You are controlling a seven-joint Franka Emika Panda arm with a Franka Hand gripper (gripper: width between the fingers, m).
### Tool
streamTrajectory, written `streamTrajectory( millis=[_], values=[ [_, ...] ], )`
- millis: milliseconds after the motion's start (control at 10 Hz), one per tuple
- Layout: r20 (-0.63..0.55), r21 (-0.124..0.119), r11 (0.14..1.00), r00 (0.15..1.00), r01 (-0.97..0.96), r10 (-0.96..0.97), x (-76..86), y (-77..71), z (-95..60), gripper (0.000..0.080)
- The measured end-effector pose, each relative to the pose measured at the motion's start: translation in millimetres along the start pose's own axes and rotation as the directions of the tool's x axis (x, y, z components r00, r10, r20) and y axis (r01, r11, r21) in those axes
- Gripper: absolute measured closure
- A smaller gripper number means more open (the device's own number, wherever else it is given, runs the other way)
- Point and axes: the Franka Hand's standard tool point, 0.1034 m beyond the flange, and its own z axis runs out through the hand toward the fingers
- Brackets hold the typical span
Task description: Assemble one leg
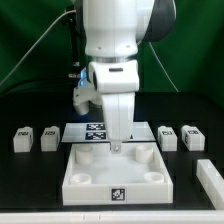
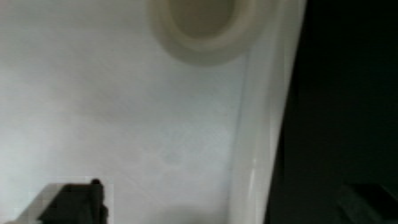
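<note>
The arm is reaching straight down over the middle of the table, and the gripper is hanging astride the tray's back wall. The fingertips are looking narrow from the exterior view, but the jaws are apart. The wrist view is showing one dark finger over the tray's white floor, with a round socket ahead of it, and a second finger over the black table beyond the tray's edge.

No leg is sitting in the tray. One leg and a second leg are lying on the exterior view's left of the tray, well apart from the gripper. A third leg and a fourth leg are lying on the exterior view's right. The marker board is lying just behind the tray, partly hidden by the arm. A white block is showing at the right edge, cut off by the frame.
</note>
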Motion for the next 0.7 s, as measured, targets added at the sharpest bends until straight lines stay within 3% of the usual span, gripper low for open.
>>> streamTrajectory(
  millis=[200, 300, 400, 700],
  values=[
    [-0.004, 0.026, 0.999, 1.000, -0.025, 0.025, -0.8, -2.0, 10.5, 0.0150],
    [-0.004, 0.025, 0.999, 1.000, -0.025, 0.026, -1.0, -2.1, 10.2, 0.0237],
    [-0.004, 0.027, 0.999, 1.000, -0.026, 0.026, -1.0, -2.9, 11.0, 0.0237],
    [-0.004, 0.028, 0.999, 1.000, -0.026, 0.027, -1.4, -3.4, 11.4, 0.0710]
  ],
)
